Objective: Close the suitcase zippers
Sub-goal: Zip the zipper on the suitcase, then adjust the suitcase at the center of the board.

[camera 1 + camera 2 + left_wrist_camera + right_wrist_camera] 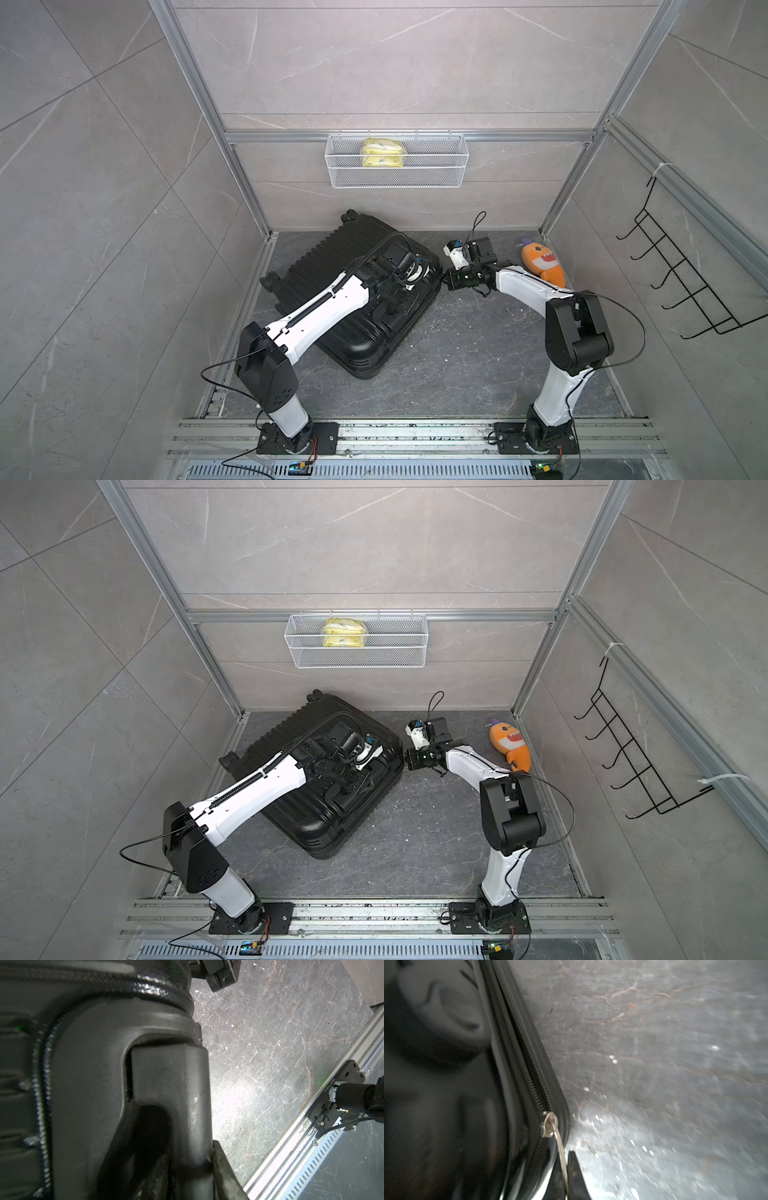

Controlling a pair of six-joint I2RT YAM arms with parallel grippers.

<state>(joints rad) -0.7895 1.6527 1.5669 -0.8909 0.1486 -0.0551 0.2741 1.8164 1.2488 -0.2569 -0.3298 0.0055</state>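
The black ribbed suitcase (361,345) (316,825) lies flat on the dark floor, wheels toward the back left. My left gripper (388,309) (345,785) sits on its upper shell, shut on the black handle (187,1088), which runs between the fingers (224,1169). My right gripper (449,281) (408,759) is at the suitcase's right corner. In the right wrist view it (566,1176) is shut on the thin silver pull tab (561,1153) of the slider (549,1125) on the black zipper track (529,1076).
An orange plush toy (544,262) lies by the right wall behind my right arm. A white wire basket (397,178) with a yellow packet (382,153) hangs on the back wall. A black hook rack (681,274) hangs at the right. Aluminium rails (415,432) border the front.
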